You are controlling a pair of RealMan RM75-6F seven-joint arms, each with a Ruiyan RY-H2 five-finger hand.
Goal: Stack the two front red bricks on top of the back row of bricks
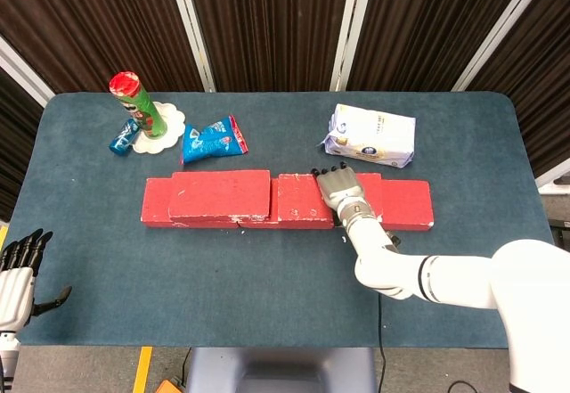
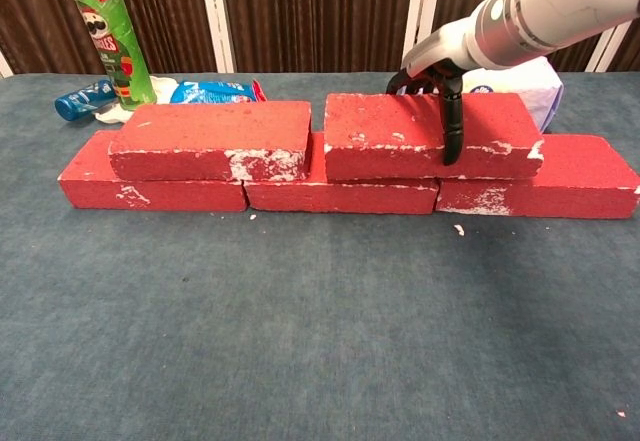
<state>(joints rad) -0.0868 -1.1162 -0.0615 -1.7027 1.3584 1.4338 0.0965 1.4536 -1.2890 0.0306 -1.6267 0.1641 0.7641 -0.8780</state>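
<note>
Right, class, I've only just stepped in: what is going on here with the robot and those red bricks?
The right robot hand grips the right upper brick, which lies on the back row of bricks, close beside the left upper brick already stacked there. Both upper bricks now sit on top, with a small gap between them. The left robot hand hangs off the table's near-left edge, holding nothing. A Pringles can and snack packets sit behind.

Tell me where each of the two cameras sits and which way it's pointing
Head view: high above the table, looking steeply down; shows right hand on the upper right brick, left hand at the table's near-left corner.
Chest view: low at the front edge, looking level across; only right hand shows.
Shared: bricks, right hand, chips can.
</note>
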